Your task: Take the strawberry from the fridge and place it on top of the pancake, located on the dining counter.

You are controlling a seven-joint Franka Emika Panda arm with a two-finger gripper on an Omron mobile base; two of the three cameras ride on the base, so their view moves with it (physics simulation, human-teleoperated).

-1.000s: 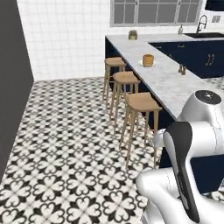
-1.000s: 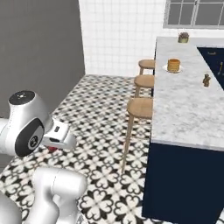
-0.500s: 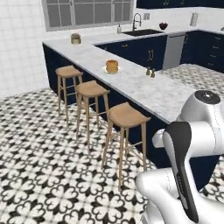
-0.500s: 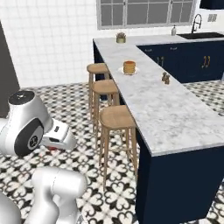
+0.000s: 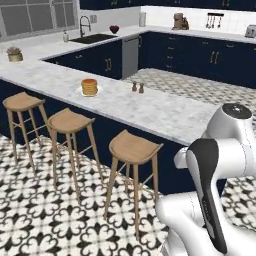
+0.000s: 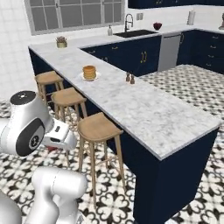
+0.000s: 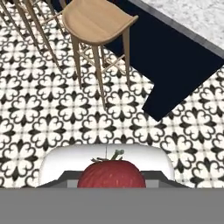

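My gripper point(image 7: 112, 182) is shut on the strawberry point(image 7: 111, 172), a red rounded fruit with a small green stem, held low over the patterned floor beside the arm. In the right base view a sliver of that red strawberry point(image 6: 51, 148) shows under the white hand. The pancake point(image 5: 89, 87) point(image 6: 89, 72) is a golden-brown stack on a white plate, standing on the dining counter point(image 5: 155, 111) point(image 6: 148, 114), far ahead of the gripper. The fridge is out of view.
Three round wooden stools point(image 5: 133, 147) point(image 6: 98, 126) point(image 7: 97, 19) line the counter's front, the nearest close to the arm. Two small brown shakers point(image 5: 137, 88) point(image 6: 130, 78) stand past the pancake. The counter's navy end corner point(image 7: 175, 65) juts over the floor. Sink and navy cabinets lie behind.
The base has driven and turned, so the whole scene has swung: the counter and stools now lie nearer and across the view. The strawberry stays in the gripper.
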